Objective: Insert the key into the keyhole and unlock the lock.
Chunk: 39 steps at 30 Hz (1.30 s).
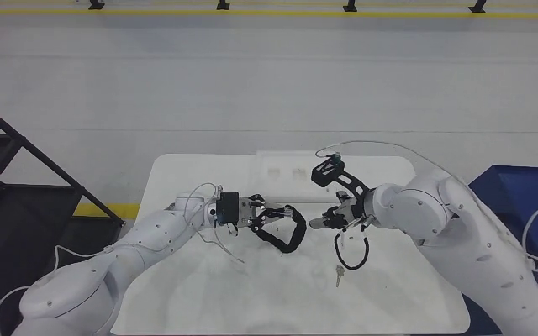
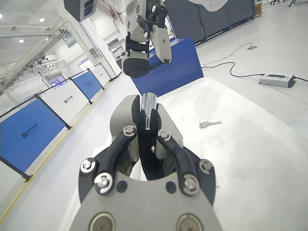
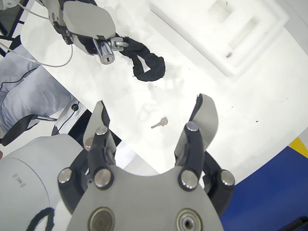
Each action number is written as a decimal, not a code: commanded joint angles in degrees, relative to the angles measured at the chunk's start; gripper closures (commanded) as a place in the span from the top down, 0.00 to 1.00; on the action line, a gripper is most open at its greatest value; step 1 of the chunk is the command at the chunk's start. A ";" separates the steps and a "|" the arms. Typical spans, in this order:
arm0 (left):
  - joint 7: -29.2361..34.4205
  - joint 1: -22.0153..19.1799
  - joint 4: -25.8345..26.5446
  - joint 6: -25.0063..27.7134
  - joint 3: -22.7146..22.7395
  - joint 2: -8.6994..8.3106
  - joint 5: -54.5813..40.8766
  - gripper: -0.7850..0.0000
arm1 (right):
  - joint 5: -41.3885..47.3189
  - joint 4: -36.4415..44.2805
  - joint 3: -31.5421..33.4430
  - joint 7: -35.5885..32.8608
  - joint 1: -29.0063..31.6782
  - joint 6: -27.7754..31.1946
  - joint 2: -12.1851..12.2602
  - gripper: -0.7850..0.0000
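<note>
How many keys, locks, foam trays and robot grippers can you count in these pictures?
Keys: 1, the key, lying loose.
Locks: 1, the lock, held in the left gripper.
Foam trays: 1, the foam tray.
Grippers: 2, the left gripper, shut, and the right gripper, open.
Total: 5.

A: Item 1, table [image 1: 395, 294]: lower half of the top view frame. What lies on it?

B: Item 2, foam tray [image 1: 286, 158]: at the table's far edge, frame centre. Item 3, key [image 1: 340, 273]: right of centre, lower down, flat on the table, apart from everything else.

A: And above the key in frame?

B: Item 4, right gripper [image 1: 324, 223]: just above it. Item 5, left gripper [image 1: 261, 212]: left of centre, with the lock [image 3: 105, 55] between its fingers. Item 6, chain loop [image 1: 290, 237]: joined to the lock, between the 2 grippers.
</note>
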<state>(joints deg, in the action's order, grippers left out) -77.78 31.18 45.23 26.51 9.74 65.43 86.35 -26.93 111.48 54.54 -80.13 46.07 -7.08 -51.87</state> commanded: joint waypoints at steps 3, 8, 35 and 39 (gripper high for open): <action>-0.23 0.49 -0.68 -0.22 0.00 -0.22 0.08 0.00 | 0.13 -1.67 1.11 0.14 2.67 0.93 0.51 1.00; 0.58 1.29 -0.50 0.58 0.00 -0.56 0.84 0.00 | -0.47 -4.41 0.99 0.70 5.72 2.42 0.87 1.00; 0.29 3.53 3.32 0.30 0.00 -0.70 0.00 0.00 | 16.51 -8.18 2.93 5.08 12.77 25.13 1.63 0.00; 0.46 3.17 4.91 0.47 0.00 -0.32 0.36 0.00 | 17.20 -7.81 3.07 5.99 12.51 26.27 1.63 0.00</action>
<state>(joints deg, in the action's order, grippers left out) -77.34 34.39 49.83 26.95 9.74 65.04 86.71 -9.53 103.57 57.64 -74.42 58.65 19.15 -50.23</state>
